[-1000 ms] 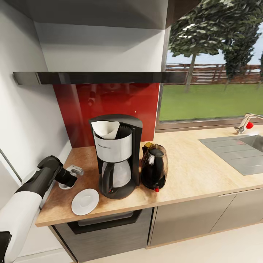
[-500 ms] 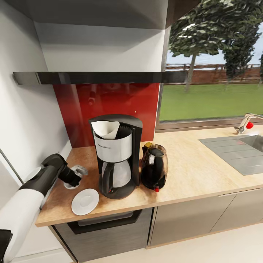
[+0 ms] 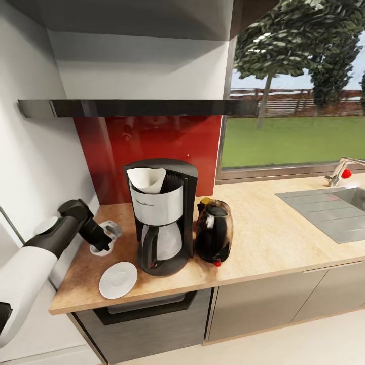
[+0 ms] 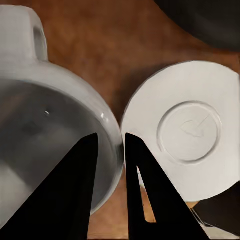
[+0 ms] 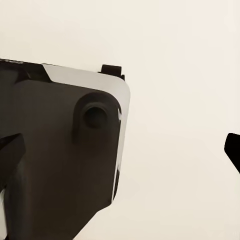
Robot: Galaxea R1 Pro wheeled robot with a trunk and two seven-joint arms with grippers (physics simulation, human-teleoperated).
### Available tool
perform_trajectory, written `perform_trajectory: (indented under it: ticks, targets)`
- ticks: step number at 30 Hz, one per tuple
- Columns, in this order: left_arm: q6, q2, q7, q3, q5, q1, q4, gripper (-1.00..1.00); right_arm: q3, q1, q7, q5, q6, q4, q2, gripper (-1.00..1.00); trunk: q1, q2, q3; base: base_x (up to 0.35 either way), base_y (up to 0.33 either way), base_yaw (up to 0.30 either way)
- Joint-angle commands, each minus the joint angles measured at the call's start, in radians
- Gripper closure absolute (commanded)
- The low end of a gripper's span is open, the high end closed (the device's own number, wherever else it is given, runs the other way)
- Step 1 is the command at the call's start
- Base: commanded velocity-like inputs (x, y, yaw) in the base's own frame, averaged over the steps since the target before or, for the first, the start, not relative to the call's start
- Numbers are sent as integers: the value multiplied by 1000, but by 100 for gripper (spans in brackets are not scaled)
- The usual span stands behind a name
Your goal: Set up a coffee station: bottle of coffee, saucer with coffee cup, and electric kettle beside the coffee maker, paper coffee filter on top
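1. Since a second ago, the left gripper (image 3: 104, 242) has lifted and carried the coffee cup (image 3: 104, 238) a little to the right, toward the coffee maker.
2. From the left wrist camera, the two dark fingers (image 4: 82, 190) straddle the cup's rim, one inside the bowl and one outside, closed down to a narrow gap on the cup wall (image 4: 60, 130).
3. That cup's handle points away from the fingers in the wrist camera.
4. Just beside the cup lies the white saucer (image 4: 187, 130), bare, flat on the wood; in the head camera the saucer (image 3: 118, 279) sits near the counter's front edge, just left of the coffee maker (image 3: 161, 218).
5. A white paper filter (image 3: 147, 178) stands in the open top of the coffee maker.
6. Touching or nearly touching the maker's right side is the black electric kettle (image 3: 214, 232).
7. Farther right, well apart, are the sink (image 3: 329, 208) and its tap (image 3: 340, 171).
8. Looking through the right wrist camera, I see a dark and silver part of the robot against a pale background; whether the right gripper's fingers are open or closed I cannot tell.
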Motion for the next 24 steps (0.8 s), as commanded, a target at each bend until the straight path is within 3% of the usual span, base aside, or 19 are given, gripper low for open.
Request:
perform_trajectory:
  ticks: [1, 4, 9, 24]
  targets:
    - [8, 2, -30, -7, -25, -5, -3, 100, 8, 0, 3, -11, 5, -2, -1, -100, 0, -1, -2, 0, 0, 0]
    - [7, 7, -80, -12, -62, -15, -5, 100, 9, 0, 3, -11, 5, -2, 0, -100, 0, -1, -2, 0, 0, 0]
    - [-9, 10, -80, -15, -108, -17, -7, 100, 10, 0, 2, -11, 5, -3, 1, -100, 0, -1, -2, -2, 0, 0]
    - [-17, 3, -80, -18, -119, -8, -7, 100, 8, 0, 2, -12, 5, -2, 1, -100, 0, -1, -2, -182, -104, 0]
